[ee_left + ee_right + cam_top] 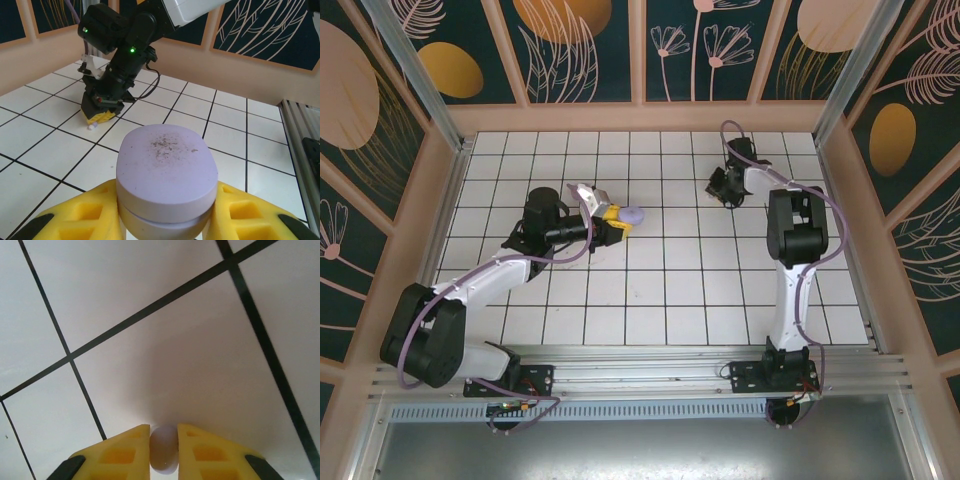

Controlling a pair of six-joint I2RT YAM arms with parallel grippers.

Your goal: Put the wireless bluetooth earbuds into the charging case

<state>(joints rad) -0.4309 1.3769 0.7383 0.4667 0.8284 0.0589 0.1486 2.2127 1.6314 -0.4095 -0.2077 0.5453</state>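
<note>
Right wrist: right end effector (164, 434) pinches an earbud (164, 452) (at the desk (200, 340)); charging case (632, 212), gripped by left end effector (615, 224), lies well leftward.

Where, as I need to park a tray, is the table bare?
Bare: near tiles between both arms; far-left corner. Crowded: around the left claw gripping the lilac oval plastic case and right claw pinching a tiny lilac earbud.

Matt lilac plastic charging case (166, 165), dusty top, glossy white tiles (45, 145), smooth earbud (164, 452)
</note>
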